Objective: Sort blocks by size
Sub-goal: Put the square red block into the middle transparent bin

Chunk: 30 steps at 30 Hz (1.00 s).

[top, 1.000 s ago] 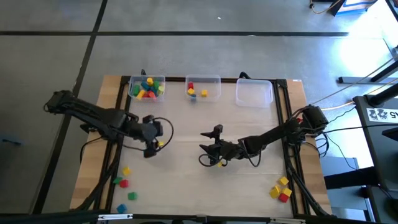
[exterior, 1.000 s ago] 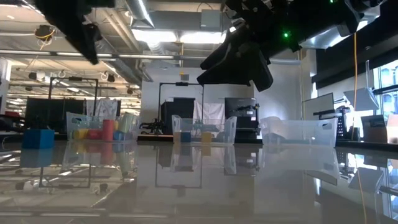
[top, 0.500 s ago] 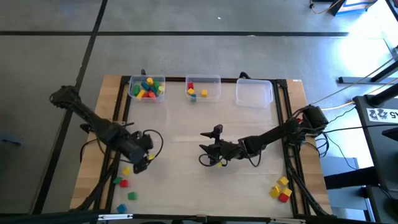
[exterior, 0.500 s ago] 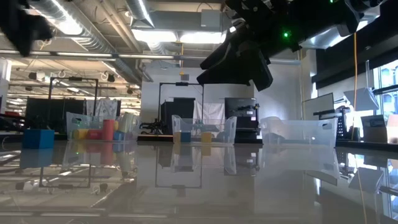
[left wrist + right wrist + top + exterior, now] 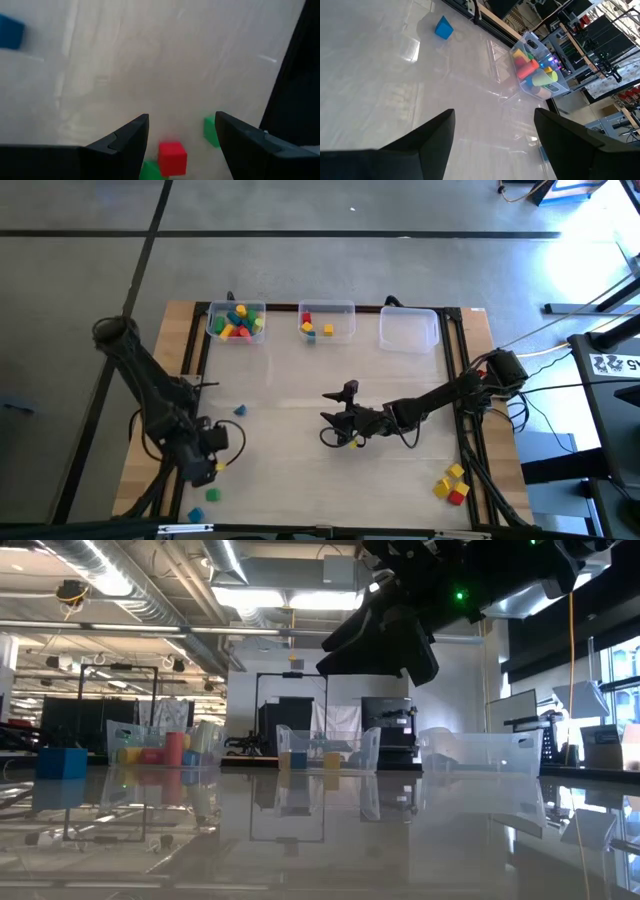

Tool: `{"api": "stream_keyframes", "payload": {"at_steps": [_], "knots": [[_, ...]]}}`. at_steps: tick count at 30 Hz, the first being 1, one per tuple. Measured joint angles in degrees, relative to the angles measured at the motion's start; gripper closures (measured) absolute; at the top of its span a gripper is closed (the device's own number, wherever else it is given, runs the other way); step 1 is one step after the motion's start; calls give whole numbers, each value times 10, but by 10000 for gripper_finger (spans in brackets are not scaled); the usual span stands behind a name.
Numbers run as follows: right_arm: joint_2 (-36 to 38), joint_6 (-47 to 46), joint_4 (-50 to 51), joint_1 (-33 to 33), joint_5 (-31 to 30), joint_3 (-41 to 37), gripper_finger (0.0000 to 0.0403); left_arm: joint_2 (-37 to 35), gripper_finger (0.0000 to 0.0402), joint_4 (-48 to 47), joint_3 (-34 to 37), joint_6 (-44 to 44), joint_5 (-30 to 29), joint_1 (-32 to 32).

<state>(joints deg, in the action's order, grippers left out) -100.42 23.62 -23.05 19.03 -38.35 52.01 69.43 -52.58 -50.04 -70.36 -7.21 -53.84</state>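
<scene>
Blocks lie in several places on the bench: the left bin holds a mixed heap, the middle bin a few, and the right bin shows none. Loose ones sit at the near right corner, at the near left corner, and a lone blue block lies left of centre. The left claw hangs spread above a red block and green ones at the near left. The right claw waits spread over the bench's centre.
</scene>
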Motion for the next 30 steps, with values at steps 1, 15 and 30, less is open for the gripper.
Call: {"api": "stream_keyframes", "payload": {"at_steps": [1, 15, 30], "knots": [[0, 0, 0, 0, 0, 0, 125, 7, 178, 0, 0, -13, 2, -10], [0, 0, 0, 0, -1, 0, 125, 112, 178, 33, 0, -92, 23, -113], [0, 1, 0, 0, -2, 0, 125, 160, 178, 22, 0, -109, 37, -162]]}}
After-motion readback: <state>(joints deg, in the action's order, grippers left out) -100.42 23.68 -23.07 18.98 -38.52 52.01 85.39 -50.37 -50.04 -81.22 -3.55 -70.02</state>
